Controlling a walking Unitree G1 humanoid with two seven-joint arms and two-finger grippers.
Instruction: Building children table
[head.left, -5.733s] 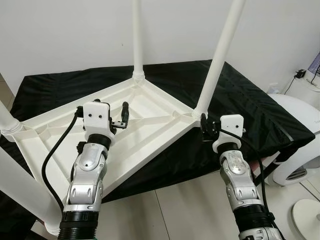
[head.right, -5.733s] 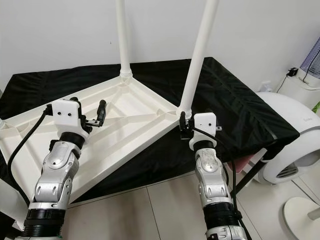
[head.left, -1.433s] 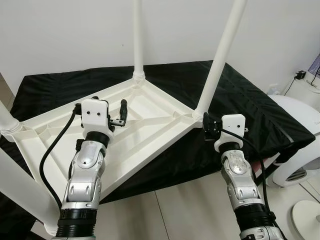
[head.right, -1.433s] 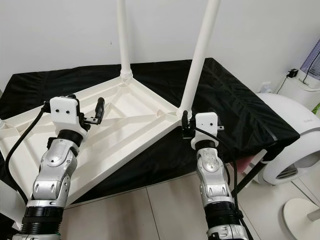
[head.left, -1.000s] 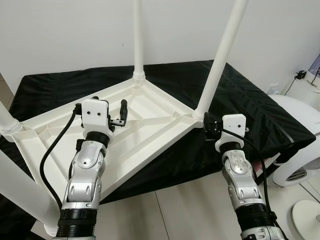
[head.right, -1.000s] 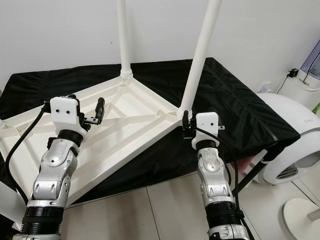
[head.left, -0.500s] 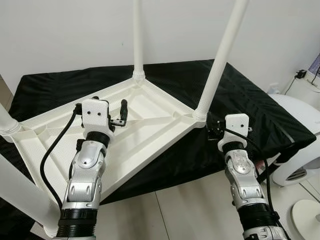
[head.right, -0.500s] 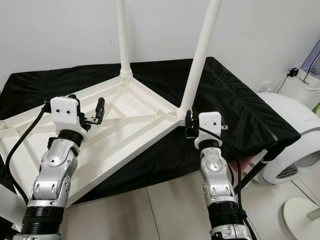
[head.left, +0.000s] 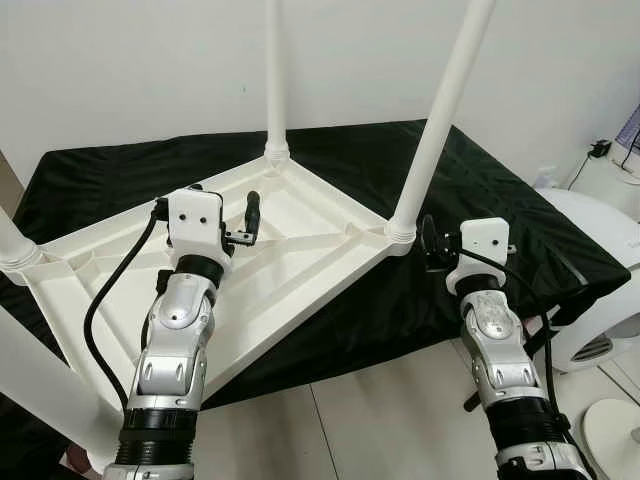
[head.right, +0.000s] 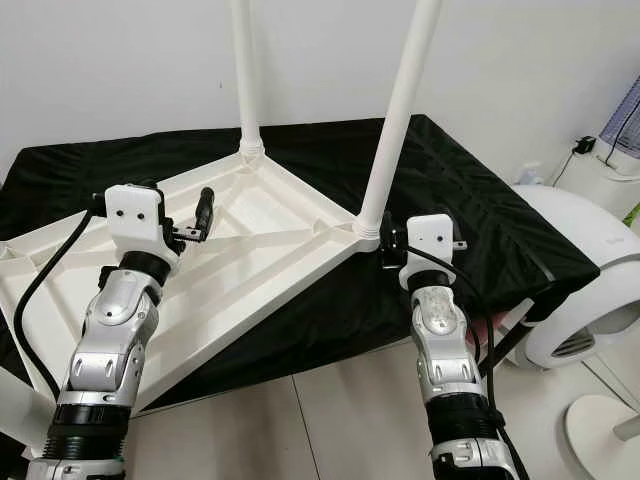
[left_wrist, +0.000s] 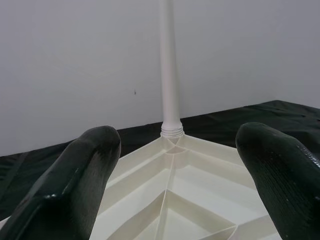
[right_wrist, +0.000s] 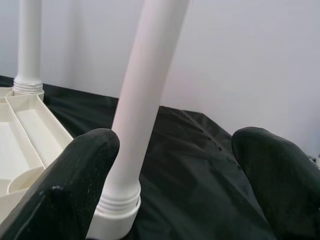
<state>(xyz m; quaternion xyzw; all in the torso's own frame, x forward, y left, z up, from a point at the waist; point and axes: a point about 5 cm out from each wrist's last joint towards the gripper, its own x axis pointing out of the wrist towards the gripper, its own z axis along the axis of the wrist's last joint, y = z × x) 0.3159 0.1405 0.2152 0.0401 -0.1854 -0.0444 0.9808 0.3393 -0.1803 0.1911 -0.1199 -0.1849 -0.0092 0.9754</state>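
Note:
A white plastic children table (head.left: 300, 240) lies upside down on a black-covered surface (head.left: 500, 200), its legs pointing up. My left gripper (head.left: 238, 218) hovers open over the ribbed underside, facing the far leg (left_wrist: 169, 75). The right gripper (head.left: 432, 245) stands open just right of the near-right leg (head.left: 438, 120), close to its threaded base (right_wrist: 117, 210) at the table's corner. In the right wrist view that leg rises behind one finger (right_wrist: 85, 175), and nothing sits between the two. Two more legs (head.left: 40, 390) stand at the near left.
A white rounded appliance (head.left: 600, 290) stands on the tiled floor to the right, with a round white base (head.left: 615, 430) in front of it. A white wall runs close behind the covered surface. The black cloth hangs over the front edge.
My right gripper has drawn a little to the right, away from the near-right leg's base. The left gripper has shifted slightly forward over the underside. The table has not moved.

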